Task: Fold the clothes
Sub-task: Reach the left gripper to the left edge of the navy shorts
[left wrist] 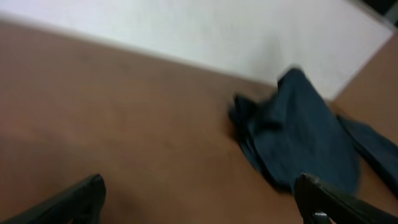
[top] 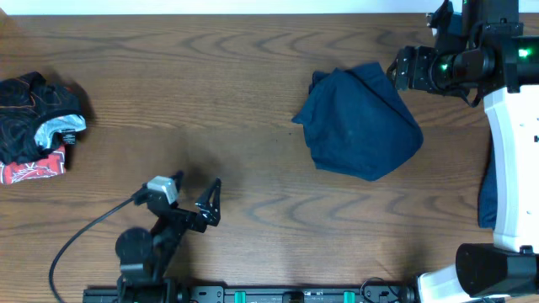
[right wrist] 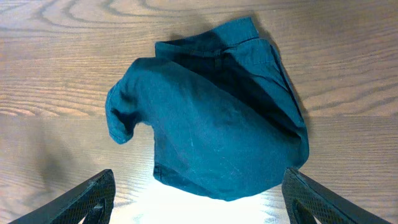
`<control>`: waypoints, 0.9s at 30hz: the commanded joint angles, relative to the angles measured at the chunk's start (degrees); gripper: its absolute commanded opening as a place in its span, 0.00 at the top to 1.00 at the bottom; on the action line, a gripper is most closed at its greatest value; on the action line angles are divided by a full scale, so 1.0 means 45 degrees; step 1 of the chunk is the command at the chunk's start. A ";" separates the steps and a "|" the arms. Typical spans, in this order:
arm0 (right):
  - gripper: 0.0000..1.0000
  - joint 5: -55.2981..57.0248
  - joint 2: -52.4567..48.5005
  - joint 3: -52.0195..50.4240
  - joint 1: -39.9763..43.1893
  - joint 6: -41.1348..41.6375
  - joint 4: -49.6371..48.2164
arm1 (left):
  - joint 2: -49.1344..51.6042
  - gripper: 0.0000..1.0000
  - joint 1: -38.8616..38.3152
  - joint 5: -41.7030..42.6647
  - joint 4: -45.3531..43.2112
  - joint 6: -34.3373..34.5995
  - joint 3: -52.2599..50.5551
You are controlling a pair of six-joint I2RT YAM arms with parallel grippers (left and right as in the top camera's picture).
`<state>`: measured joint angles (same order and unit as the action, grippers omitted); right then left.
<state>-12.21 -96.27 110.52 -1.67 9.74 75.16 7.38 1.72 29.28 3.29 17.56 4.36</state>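
Reading the overhead view left to right: a black-and-red pile [top: 38,126] of cloth sits at the left edge, well apart from both arms. My left gripper [top: 195,187] is lower left of centre, jaws wide, nothing in them, over bare table [top: 253,84]. The blue shorts [top: 362,122] lie right of centre, bunched into a lump, not flat, no clean fold in them yet. The lump runs loosely on a diagonal, upper left to lower right. I can't tell waistband from legs for sure. My right gripper [top: 402,69] is at the upper right, just beside the lump's upper right corner, jaws wide and empty. Its wrist view has the shorts filling mid-frame above the fingers. A second blue piece [top: 487,198] shows at the right edge, half hidden by the white arm [top: 514,151].

Key relation: the shorts sit down and left of the right gripper and well apart from the left one. My call: the left arm crosses the table to the shorts first, while the right stays still.
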 commanded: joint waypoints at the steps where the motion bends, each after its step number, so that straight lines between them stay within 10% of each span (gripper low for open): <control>1: 0.16 -0.0015 -0.0024 0.0010 0.0000 -0.0379 0.0024 | 0.1715 0.02 -0.0044 0.1457 -0.0471 0.0928 0.0141; 18: 0.14 -0.0005 -0.0024 0.0010 0.0005 -0.0675 0.0277 | 1.4537 0.02 -0.2657 0.3978 -0.1525 0.0976 0.7810; 27: 0.14 0.0034 -0.0019 0.0010 0.0447 -0.0899 0.0787 | 1.6636 0.02 -0.5270 0.3118 -0.1574 -0.0563 0.9190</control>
<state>-12.12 -96.27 110.52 -0.89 7.14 78.43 81.10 -19.92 45.04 -3.66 18.28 43.46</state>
